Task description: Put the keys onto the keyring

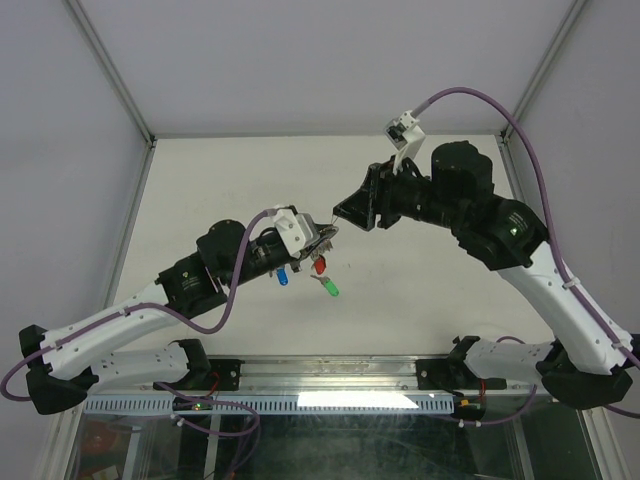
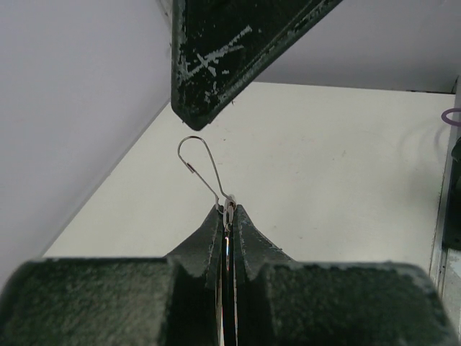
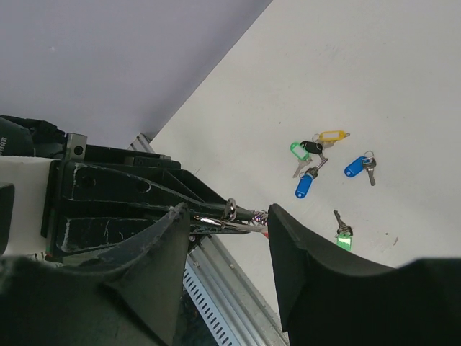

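My left gripper (image 1: pixel 325 238) is shut on the keyring (image 2: pixel 202 162), a thin silver wire loop that sticks up from between its tips (image 2: pixel 228 209). A red-capped key (image 1: pixel 320 266) hangs just under it. My right gripper (image 1: pixel 342 212) is open, and its fingers (image 3: pixel 162 245) stand on either side of the left gripper's tip and the ring (image 3: pixel 232 211) without closing on them. Loose keys lie on the table: a green one (image 3: pixel 344 240), two blue ones (image 3: pixel 304 184), and green, black and yellow ones bunched together (image 3: pixel 311 147). In the top view a blue key, the red-capped key and a green key (image 1: pixel 330 288) show; the left arm hides the others.
The white table (image 1: pixel 240 190) has a metal rail along its near edge (image 1: pixel 330 375) and frame posts at its back corners. A purple cable (image 1: pixel 480 100) loops over the right arm.
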